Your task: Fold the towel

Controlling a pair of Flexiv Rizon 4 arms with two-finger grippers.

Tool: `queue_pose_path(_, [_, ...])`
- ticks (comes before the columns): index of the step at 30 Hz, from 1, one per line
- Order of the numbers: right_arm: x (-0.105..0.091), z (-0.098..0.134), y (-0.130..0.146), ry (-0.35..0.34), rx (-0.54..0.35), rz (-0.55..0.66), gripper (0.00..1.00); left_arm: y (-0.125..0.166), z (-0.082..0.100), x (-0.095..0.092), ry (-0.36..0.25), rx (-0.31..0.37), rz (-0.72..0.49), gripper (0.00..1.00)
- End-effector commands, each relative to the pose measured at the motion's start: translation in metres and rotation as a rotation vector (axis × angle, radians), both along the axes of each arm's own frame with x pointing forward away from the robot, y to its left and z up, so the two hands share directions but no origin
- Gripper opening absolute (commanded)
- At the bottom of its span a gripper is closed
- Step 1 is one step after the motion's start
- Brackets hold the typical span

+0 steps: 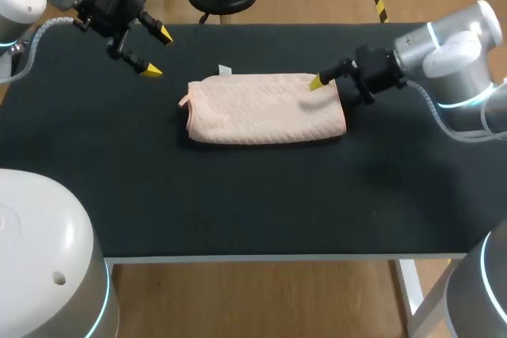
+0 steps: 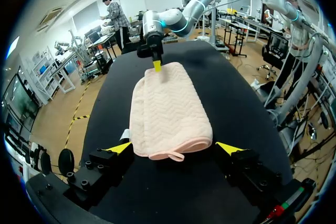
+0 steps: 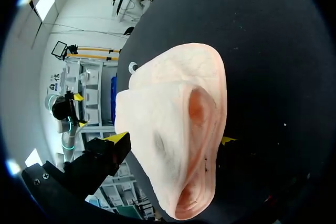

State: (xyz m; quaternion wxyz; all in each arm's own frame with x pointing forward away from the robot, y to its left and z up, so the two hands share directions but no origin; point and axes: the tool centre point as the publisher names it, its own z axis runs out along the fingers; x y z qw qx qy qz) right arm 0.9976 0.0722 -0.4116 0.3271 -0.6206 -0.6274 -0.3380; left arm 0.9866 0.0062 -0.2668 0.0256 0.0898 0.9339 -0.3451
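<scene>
A pale pink towel (image 1: 265, 108) lies folded into a thick oblong in the middle of the black table (image 1: 238, 203), a small white tag (image 1: 224, 70) at its far left corner. My left gripper (image 1: 157, 53) hangs open above the table, off the towel's far left corner. In the left wrist view the towel (image 2: 168, 103) stretches ahead of the open left gripper (image 2: 174, 148). My right gripper (image 1: 321, 81) is at the towel's far right corner, with one yellow tip showing there. In the right wrist view the towel's folded end (image 3: 178, 124) bulges between the right gripper's (image 3: 172, 139) spread fingers, open.
Bare black tabletop surrounds the towel on all sides, widest toward the left and right ends. My right arm (image 2: 157, 30) comes in over the table's far end in the left wrist view.
</scene>
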Motion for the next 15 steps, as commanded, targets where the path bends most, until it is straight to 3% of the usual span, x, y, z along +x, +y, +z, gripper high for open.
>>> queue_pose_path(1, [0.003,-0.011,0.007,-0.002,-0.01,0.003,0.05,0.0,-0.001,0.0,-0.002,-0.002,-0.001,1.0])
queue_pose_path(2, [0.003,-0.011,0.007,-0.003,-0.017,0.002,0.0,0.0,-0.001,0.0,-0.002,-0.002,-0.001,1.0])
queue_pose_path(15, [0.009,0.012,0.022,-0.033,-0.141,-0.045,0.0,0.0,-0.001,0.0,-0.002,-0.002,-0.001,1.0])
